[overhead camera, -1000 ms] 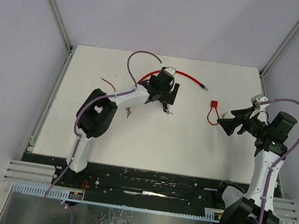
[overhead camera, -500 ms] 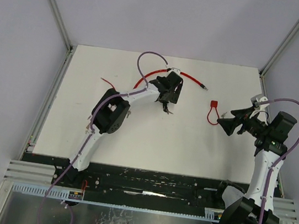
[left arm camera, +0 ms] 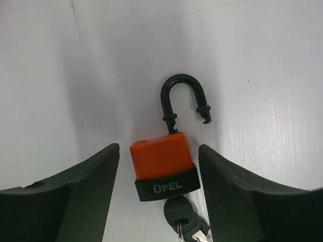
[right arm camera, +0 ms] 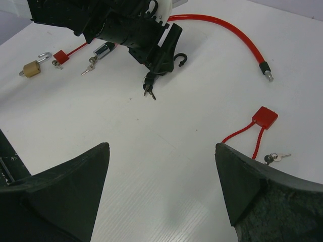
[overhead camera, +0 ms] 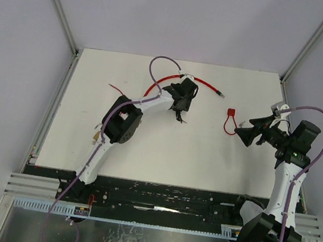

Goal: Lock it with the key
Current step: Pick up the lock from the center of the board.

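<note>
Lying centred inside left gripper (left arm camera: 157, 151): orange padlock (left arm camera: 161, 157), shackle (left arm camera: 181, 77) open.

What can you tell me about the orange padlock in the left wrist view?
The orange padlock lies flat on the white table, between the fingers of the open left gripper, with a narrow gap showing on each side. Its body looks like orange plastic above a black base marked OPEL. The black shackle is open: one leg sits in the body, the free end is clear of it. A black-headed key sits in the base.
</note>
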Robot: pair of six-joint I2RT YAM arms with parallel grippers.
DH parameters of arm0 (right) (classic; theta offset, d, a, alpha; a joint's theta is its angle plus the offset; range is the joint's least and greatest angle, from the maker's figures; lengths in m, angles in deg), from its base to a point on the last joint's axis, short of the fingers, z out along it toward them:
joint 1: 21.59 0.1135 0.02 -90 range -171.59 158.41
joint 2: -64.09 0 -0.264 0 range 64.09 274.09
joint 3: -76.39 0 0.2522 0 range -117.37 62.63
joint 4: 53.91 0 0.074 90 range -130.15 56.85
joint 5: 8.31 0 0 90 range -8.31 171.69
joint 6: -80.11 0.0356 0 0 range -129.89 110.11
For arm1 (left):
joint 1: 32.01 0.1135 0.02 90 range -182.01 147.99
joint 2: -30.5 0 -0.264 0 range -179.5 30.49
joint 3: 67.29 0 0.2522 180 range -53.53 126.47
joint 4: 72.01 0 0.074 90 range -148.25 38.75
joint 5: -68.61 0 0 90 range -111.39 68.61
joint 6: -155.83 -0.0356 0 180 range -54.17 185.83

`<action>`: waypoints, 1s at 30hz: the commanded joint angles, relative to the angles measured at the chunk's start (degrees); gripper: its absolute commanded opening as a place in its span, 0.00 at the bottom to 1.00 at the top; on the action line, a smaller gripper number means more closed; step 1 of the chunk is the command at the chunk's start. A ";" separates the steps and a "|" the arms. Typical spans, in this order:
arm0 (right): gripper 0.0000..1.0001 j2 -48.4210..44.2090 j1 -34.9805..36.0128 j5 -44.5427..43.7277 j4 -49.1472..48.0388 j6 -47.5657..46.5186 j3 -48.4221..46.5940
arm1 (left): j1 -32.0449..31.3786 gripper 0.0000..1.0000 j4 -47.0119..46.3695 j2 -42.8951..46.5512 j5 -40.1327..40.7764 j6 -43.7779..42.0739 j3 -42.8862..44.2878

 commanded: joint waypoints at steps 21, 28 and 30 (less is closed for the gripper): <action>0.91 -0.42 -0.23 0.97 0.29 -1.05 -2.33 | 0.64 0.40 2.22 -1.59 -4.45 1.38 2.49; 0.91 -0.56 -0.23 1.35 0.38 -1.04 -2.33 | 0.82 0.15 0.34 3.90 -7.67 -2.77 1.04; 0.91 -0.62 -0.23 1.57 0.44 -1.08 -2.28 | 0.83 0.09 -3.13 8.28 -12.02 -5.20 -2.55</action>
